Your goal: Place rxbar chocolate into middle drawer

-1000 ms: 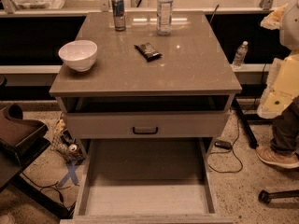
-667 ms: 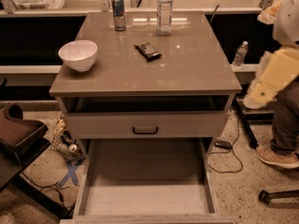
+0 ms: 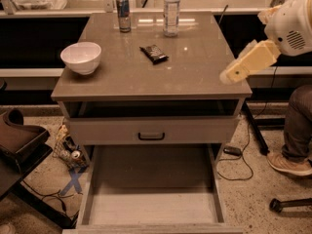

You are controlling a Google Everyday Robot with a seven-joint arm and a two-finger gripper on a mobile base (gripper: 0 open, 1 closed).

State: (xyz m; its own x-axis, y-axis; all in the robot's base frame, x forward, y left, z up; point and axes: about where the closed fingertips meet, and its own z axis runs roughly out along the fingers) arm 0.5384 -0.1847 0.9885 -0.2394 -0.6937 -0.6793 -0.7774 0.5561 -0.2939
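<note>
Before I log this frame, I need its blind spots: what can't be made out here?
Camera view:
- rxbar chocolate on the tabletop: lettering too small to read.
- middle drawer: front cut off by the bottom edge.
- gap under tabletop: too dark.
- gripper, at the tabletop's right edge: its arm cut off by the right edge.

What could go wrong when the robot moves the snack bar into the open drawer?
1. The gripper is at the right edge of the counter, apart from the snack bar. The bottle and can stand just behind the bar and might get knocked over.
2. The bar lies flat, so it may slide instead of being gripped.
3. The open drawer sits low under the counter, so a drop could miss.
</note>
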